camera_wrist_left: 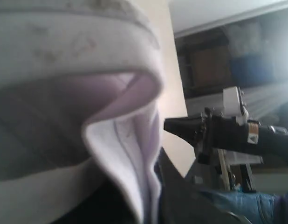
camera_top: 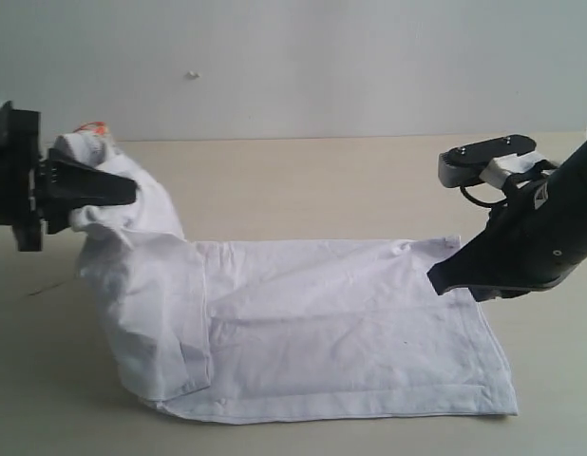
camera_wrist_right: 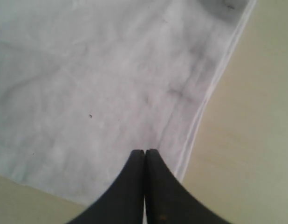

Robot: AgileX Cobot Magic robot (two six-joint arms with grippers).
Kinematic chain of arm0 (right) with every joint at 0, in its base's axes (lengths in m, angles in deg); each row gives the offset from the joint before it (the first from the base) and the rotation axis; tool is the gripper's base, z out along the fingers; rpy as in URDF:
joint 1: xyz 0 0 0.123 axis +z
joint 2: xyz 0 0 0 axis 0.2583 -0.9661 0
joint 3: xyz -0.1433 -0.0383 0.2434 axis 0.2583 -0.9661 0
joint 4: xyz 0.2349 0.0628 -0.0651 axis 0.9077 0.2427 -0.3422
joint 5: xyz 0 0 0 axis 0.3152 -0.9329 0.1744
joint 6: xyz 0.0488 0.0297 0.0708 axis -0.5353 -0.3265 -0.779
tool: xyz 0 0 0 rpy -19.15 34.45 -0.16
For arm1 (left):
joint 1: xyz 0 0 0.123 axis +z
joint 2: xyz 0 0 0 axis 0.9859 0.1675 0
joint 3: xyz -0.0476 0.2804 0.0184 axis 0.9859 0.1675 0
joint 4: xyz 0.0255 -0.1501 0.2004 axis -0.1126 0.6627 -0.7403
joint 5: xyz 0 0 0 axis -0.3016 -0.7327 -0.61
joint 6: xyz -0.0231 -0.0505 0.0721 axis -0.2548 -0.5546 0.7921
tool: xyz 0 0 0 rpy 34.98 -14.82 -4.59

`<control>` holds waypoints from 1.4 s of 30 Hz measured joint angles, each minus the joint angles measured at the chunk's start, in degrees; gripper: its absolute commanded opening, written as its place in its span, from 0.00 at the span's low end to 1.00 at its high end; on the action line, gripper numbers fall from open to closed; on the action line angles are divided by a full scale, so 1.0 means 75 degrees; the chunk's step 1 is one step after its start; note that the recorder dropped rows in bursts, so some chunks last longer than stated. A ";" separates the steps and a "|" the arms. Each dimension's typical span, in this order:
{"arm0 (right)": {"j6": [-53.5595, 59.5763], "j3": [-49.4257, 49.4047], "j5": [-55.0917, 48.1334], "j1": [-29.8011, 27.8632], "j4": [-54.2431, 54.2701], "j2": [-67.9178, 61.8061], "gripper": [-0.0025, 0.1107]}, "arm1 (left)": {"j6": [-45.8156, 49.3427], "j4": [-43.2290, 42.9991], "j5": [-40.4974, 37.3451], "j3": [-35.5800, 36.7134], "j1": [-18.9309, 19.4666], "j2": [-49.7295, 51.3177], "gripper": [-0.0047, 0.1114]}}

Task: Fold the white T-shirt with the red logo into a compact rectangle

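**A:** Where is the shirt, and what holds it?

**B:** The white T-shirt [camera_top: 322, 332] lies mostly flat on the desk [camera_top: 303, 180]. Only its left end is lifted. The left hand [camera_top: 123, 193] is closed tight on a bunch of that cloth, above the desk. The right hand [camera_top: 436, 277] has its fingers pressed together with nothing between them. Its tip is over the flat part, near the right edge. It does not touch the cloth.

**A:** And the red logo?

**B:** I see only a small red-orange spot [camera_top: 92, 126] at the top of the lifted bunch. Logo or neck tag, I cannot say.

**A:** How to make this fold well?

**B:** I think the left hand should carry its end low across the flat part. It should lay the end down so that the edges meet, without dragging the rest. The right hand could press the cloth down.

**A:** Any containers?

**B:** None is in view; the shirt lies directly on the desk.
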 measured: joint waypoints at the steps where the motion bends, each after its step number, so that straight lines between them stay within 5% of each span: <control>1: -0.0123 0.0000 0.0000 0.0000 -0.0112 0.0060 0.02 | 0.0000 0.0101 0.0000 -0.0084 -0.0355 0.0000 0.04; 8: -0.0531 0.0000 -0.0014 0.0000 -0.0468 0.0576 0.02 | 0.0000 0.0699 0.1978 -0.0694 -0.2969 0.0132 0.04; 14: -0.0560 0.0000 -0.0065 0.0000 -0.0468 0.0925 0.02 | 0.0012 0.1273 0.3592 -0.1941 -0.5059 0.1515 0.08; 16: -0.0575 0.0000 -0.0077 0.0000 -0.0468 0.0925 0.02 | 0.0012 0.1290 0.3677 -0.2316 -0.5505 0.2049 0.21; 19: -0.0575 0.0000 -0.0077 0.0000 -0.0468 0.0925 0.02 | 0.0012 0.1306 0.3662 -0.2876 -0.6057 0.2709 0.76; 29: -0.0575 0.0000 -0.0216 0.0000 -0.0468 0.0925 0.02 | -0.0529 0.0404 0.3140 -0.3291 -0.5823 0.2807 0.39; 36: -0.0575 0.0000 -0.0184 0.0000 -0.0302 0.0707 0.02 | -0.1726 -0.3000 0.2576 -0.3291 -0.5324 0.2761 0.38; 42: -0.0575 0.0000 0.1080 0.0000 -0.0271 -0.0676 0.02 | -0.1969 -0.3272 0.2566 -0.3291 -0.5745 0.3272 0.38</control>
